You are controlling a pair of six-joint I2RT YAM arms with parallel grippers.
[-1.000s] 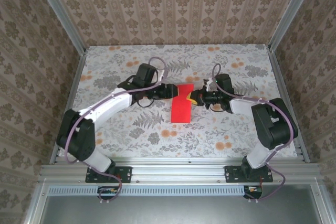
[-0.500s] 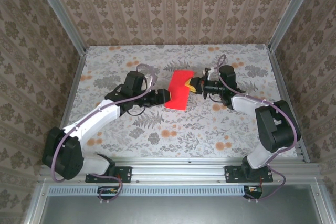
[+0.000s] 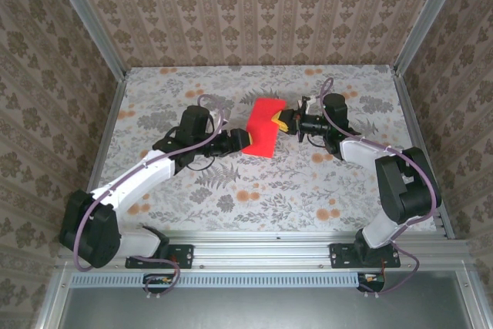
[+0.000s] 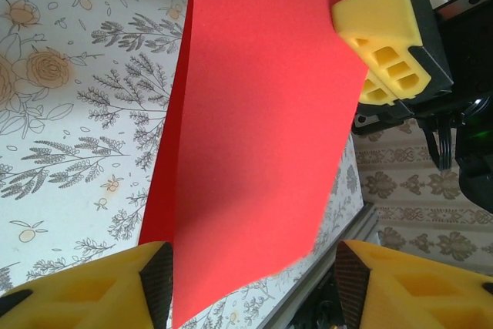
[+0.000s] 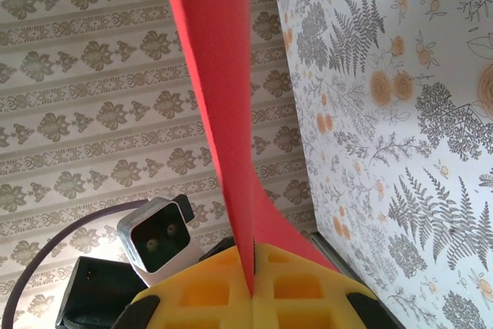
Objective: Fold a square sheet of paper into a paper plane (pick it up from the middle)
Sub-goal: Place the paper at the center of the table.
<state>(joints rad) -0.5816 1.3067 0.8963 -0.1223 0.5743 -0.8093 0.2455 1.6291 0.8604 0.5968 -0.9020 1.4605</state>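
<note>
The square sheet of paper (image 3: 262, 132) is bright red, doubled over into a rectangle, and hangs above the table's middle. My right gripper (image 3: 283, 122) is shut on its right edge; in the right wrist view the yellow pads (image 5: 223, 294) pinch both layers of the paper (image 5: 216, 75) edge-on. My left gripper (image 3: 241, 141) is at the sheet's left side. Its yellow fingers (image 4: 85, 287) stand wide apart, and the paper's lower corner (image 4: 254, 152) hangs between them without being squeezed. The right gripper's fingers (image 4: 389, 36) show at the sheet's far edge.
The flower-print table (image 3: 308, 182) lies under the paper, with orange blossoms scattered over it. Patterned walls (image 3: 254, 13) close in the back and sides, and a metal rail (image 3: 262, 252) runs along the near edge.
The paper has moved away from the near edge toward the back of the table, carried by the right gripper. The left gripper has moved only a little, staying at the sheet's left side.
</note>
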